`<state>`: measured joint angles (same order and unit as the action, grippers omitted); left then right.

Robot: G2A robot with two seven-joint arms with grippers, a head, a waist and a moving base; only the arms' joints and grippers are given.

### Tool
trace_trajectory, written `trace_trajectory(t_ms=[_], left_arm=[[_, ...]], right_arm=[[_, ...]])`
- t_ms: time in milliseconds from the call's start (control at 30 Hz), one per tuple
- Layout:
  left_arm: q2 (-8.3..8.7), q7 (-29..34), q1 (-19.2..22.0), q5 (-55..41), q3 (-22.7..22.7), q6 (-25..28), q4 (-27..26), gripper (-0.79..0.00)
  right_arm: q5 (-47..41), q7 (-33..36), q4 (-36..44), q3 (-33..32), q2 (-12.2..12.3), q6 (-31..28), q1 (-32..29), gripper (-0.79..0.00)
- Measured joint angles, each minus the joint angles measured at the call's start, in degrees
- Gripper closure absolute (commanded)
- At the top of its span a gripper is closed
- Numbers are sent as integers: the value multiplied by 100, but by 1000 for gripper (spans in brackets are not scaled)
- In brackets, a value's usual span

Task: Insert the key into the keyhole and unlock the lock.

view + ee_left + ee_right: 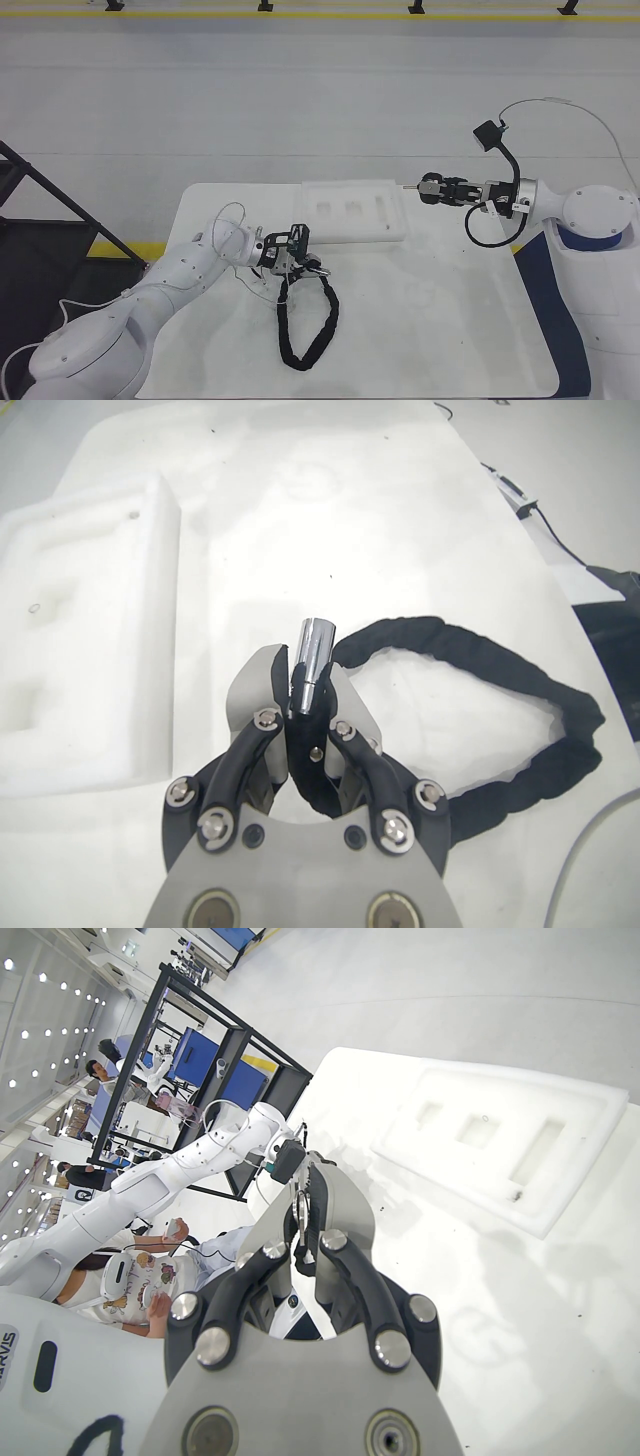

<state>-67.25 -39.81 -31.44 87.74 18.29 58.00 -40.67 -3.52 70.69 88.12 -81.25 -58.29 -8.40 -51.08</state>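
Observation:
The lock is a chrome cylinder (316, 645) on a black fabric-covered chain loop (310, 322) that lies on the white table. My left gripper (307, 680) is shut on the lock's black end, and the chrome cylinder sticks out past the fingertips. In the top view this gripper (296, 250) sits at the table's left middle, at the top of the chain. My right gripper (428, 188) hovers at the right end of the foam tray, shut on the key (406, 187), whose thin tip points left. In the right wrist view the key's metal ring (301, 1208) shows between the fingers.
A white foam tray (352, 210) with three rectangular recesses lies at the table's back middle, between the two grippers. The chain's loop (505, 700) stretches toward the table's front. A black frame (40, 190) stands off the table to the left.

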Motion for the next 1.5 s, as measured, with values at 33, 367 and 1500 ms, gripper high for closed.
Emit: trace_trajectory(t_ms=[33, 367, 1500], left_arm=[[16, 0, -8, -94, 21, 0, -30, 0], [273, 11, -129, -1070, 235, 0, -716, 0], [264, -1072, -349, -1823, 761, -425, -1784, 0]], right_arm=[[-2, -12, 9, 6, 0, 1, -11, 0], [-204, 624, 285, 291, 55, 157, -288, 0], [-645, 831, 915, 199, 247, 1416, -1050, 0]])
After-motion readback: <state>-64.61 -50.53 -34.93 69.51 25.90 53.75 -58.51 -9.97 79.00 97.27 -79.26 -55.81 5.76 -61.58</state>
